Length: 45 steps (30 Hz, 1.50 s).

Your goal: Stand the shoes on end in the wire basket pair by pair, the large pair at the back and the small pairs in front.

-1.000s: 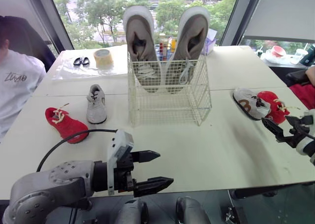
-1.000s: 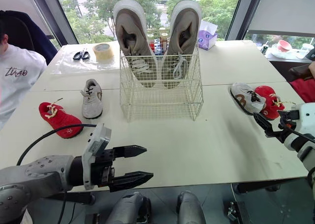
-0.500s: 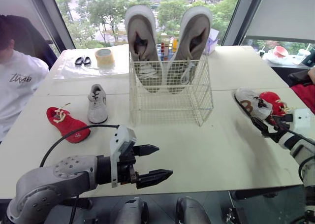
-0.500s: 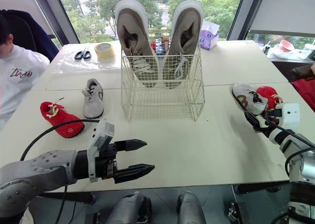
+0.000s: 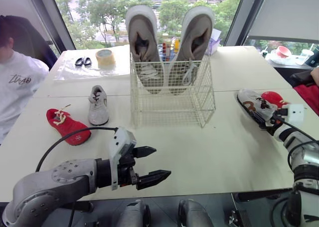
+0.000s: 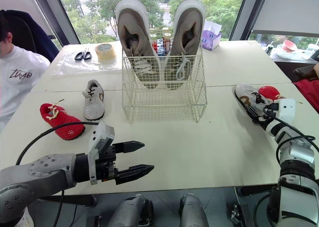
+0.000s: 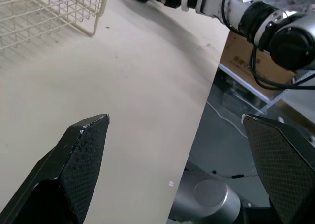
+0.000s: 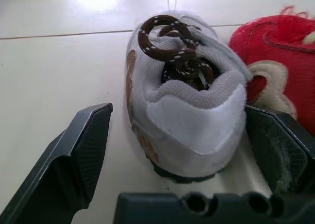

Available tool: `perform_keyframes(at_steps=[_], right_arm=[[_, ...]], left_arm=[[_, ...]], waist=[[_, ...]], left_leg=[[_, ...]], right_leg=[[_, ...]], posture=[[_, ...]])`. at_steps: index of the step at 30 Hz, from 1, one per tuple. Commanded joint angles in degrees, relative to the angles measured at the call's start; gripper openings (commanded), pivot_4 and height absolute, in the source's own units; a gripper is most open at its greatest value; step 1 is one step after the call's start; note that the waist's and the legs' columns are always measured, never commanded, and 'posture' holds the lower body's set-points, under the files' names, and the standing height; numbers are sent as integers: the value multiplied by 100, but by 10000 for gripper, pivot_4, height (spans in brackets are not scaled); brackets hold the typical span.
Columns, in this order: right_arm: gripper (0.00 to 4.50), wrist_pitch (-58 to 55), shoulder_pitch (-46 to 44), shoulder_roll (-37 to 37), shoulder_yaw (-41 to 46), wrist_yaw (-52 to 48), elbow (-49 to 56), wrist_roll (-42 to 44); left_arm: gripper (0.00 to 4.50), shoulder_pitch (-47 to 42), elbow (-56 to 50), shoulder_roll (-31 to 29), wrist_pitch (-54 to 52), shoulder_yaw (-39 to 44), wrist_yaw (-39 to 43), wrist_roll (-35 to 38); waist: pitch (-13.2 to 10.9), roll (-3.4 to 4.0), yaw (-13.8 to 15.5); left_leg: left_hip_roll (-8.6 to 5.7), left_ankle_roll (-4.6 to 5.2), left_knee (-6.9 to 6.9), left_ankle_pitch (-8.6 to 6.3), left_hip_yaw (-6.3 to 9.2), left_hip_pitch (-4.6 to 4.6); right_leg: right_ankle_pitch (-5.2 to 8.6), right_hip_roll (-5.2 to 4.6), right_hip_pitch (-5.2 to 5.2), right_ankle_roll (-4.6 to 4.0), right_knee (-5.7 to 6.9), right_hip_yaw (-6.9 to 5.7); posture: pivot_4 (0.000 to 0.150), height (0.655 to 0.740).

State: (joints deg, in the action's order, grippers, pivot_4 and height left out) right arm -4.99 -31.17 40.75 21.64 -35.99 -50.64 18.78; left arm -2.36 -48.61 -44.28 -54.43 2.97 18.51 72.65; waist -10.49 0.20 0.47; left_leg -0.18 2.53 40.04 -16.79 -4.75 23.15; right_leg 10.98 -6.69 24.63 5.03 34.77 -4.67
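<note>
While the right gripper [image 8: 177,107] sits with fingers wide around the white shoe [image 6: 247,97] at the right edge of the counter [image 6: 224,137], shoe looks light, soft-sided; pinch the heel. Idle left gripper [image 6: 148,157] wide, empty.

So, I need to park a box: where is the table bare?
Widest bare stretch: between the wire basket and the left gripper. Also bare: right of the basket, behind the right grey shoe. Crowded: the left red shoe and left grey shoe; the right gripper, jaws astride that shoe, beside the right red shoe.
</note>
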Motion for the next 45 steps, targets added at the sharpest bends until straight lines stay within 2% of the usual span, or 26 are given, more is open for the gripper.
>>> perform_keyframes(at_steps=[1, 3, 6, 8, 12, 16, 18, 20, 23, 26, 30, 33, 36, 45], right_arm=[[42494, 188, -217, -5, -8, -177, -246, -35], [36682, 283, -273, -64, -60, -185, -365, -84], [21946, 395, -280, -151, -110, -138, -409, -140], [14246, 494, -243, -218, -128, -50, -305, -170], [14246, 616, -262, -313, -30, 234, 346, -110], [14246, 594, -398, -405, 134, 660, 1323, 22], [14246, 552, -774, -415, 285, 1104, 2258, 153], [14246, 506, -1067, -397, 343, 1443, 2929, 194], [14246, 298, -1729, -311, 221, 1700, 3855, 237], [14246, 241, -2193, -87, -162, 1315, 4420, 154], [14246, 533, -2783, 489, -1006, 67, 4968, -93], [14246, 579, -3086, 568, -1437, -706, 5083, 11], [14246, 646, -3188, 524, -1741, -1265, 5106, 24], [14246, 1137, -3183, 207, -2034, -2075, 4962, -60]], left_arm=[[44842, 72, -202, -158, 126, 168, 16, 171], [45000, 176, -189, -342, 102, 307, 91, 364], [45000, 253, -59, -639, 100, 582, 221, 593], [45000, 199, 184, -937, 55, 934, 296, 847], [45000, -139, 790, -1522, -4, 1579, 509, 1383], [45000, -682, 1672, -1813, -4, 2030, 845, 1992], [45000, -1417, 2593, -1852, 100, 2172, 769, 2732], [45000, -2040, 3198, -1781, 178, 2155, 630, 3159], [45000, -3279, 4203, -1519, 244, 1835, 252, 3253], [45000, -4250, 5155, -1309, 65, 1708, 144, 3271], [45000, -5208, 5937, -1209, -319, 1396, 767, 2475], [45000, -5606, 6080, -1122, -409, 1089, 1532, 1662], [45000, -5876, 6185, -997, -471, 961, 2094, 1149], [45000, -6372, 6387, -480, -398, 635, 3131, -251]], waist=[[0, 0, -5], [-1, -1, -22], [-1, 0, -45], [-1, -1, -93], [-4, 1, -133], [-22, 32, -141], [-34, 41, -131], [-57, 57, -125], [-58, 55, -104], [-60, 38, -102], [-74, 10, -135], [-81, -5, -144], [-89, -19, -132], [-99, -35, -122]], left_leg=[[0, 0, 0, 0, 0, 0], [0, 0, 0, 0, 0, 0], [2, 0, -3, 0, 1, 0], [3, -1, -4, -1, 3, 0], [4, -2, -8, -1, 7, 0], [3, -11, -12, 4, 1, 22], [3, -34, -14, 18, -1, 26], [2, -44, -12, 24, -2, 34], [1, -53, -20, 30, -1, 32], [1, -61, -35, 34, 4, 31], [-3, -57, -39, 33, -5, 30], [-3, -52, -40, 30, -14, 30], [-2, -52, -40, 30, -14, 30], [-2, -53, -40, 31, -12, 32]], right_leg=[[0, 0, 0, 0, -1, 0], [0, 0, 0, 0, -2, 0], [0, 0, 0, 0, -3, 0], [0, 1, 0, 0, -6, -2], [0, 2, 0, 0, -9, -8], [-2, 1, 26, 3, -9, -7], [-1, 1, 32, 5, -8, -7], [-2, -1, 47, 7, 8, -5], [-3, -1, 58, 37, 30, -3], [-1, 2, 58, 41, 31, -10], [-1, 0, 54, 45, 22, -9], [-1, 0, 55, 46, 19, -6], [-1, 0, 55, 46, 18, -6], [-1, -5, 56, 46, 19, -7]], posture=[[1500, 7400], [1500, 7400], [1500, 7400], [1500, 7400], [1500, 7400], [1500, 7400], [1500, 7400], [1500, 7400], [1500, 7400], [1500, 7400], [1500, 7400], [1500, 7400], [1500, 7400], [1500, 7400]])
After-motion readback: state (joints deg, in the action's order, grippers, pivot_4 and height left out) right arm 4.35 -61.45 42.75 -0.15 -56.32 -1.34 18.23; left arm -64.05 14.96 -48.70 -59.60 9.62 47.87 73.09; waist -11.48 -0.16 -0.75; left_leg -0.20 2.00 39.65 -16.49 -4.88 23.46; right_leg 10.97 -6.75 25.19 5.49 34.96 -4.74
